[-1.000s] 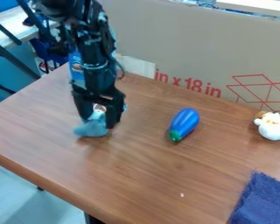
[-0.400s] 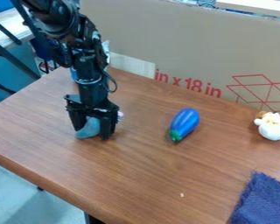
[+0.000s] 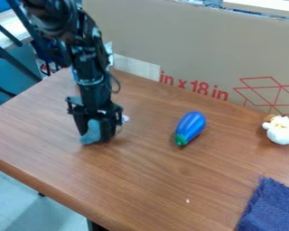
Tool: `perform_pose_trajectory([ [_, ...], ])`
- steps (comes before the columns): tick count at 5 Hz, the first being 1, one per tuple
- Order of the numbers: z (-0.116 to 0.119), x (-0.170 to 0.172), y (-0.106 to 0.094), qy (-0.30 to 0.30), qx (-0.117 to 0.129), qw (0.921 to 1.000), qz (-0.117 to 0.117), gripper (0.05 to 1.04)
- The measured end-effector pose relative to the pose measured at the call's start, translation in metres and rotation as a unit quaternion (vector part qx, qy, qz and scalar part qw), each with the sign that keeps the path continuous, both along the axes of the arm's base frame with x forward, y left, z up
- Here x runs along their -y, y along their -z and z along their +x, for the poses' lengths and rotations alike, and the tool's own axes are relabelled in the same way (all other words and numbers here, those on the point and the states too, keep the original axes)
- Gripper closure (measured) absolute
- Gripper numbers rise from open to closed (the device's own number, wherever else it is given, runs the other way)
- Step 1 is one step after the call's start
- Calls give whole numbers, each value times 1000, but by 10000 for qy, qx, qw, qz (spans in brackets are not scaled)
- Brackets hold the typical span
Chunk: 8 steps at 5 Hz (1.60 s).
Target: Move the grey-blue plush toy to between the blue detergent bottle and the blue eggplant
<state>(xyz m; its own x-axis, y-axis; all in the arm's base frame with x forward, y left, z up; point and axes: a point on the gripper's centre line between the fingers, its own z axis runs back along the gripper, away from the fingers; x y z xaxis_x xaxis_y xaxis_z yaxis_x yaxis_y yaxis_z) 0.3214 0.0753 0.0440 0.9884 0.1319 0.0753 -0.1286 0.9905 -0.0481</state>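
We see the tool (image 3: pixel 95 137) has come lower and drawn its fingers inward, now only partly apart and seemingly gripping the teal toy (image 3: pixel 91 131) on the worktop (image 3: pixel 153 180) left of the blue eggplant (image 3: pixel 190 126), so lifting looks feasible.

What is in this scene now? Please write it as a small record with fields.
gripper: low, at the light blue toy
toy's state: partly hidden; grip cannot be told
nearest other thing: blue toy eggplant, lying with green end nearer the camera
picture's right edge: white figure with brown top
lower right corner: dark blue cloth
surface: brown wooden table
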Motion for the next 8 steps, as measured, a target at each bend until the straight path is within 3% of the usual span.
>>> perform_pose_trajectory([
  [1,5,4,-47,104,530,9984,155,460],
  [2,26,5,-83,183,730,9968,258,487],
  [3,47,7,-88,344,640,9970,252,487],
  [4,69,4,-80,426,628,9970,168,487],
  [6,96,4,-40,254,605,9966,496,487],
  [7,98,9,-15,194,417,9981,420,487],
  [8,96,10,-7,82,448,9981,408,487],
])
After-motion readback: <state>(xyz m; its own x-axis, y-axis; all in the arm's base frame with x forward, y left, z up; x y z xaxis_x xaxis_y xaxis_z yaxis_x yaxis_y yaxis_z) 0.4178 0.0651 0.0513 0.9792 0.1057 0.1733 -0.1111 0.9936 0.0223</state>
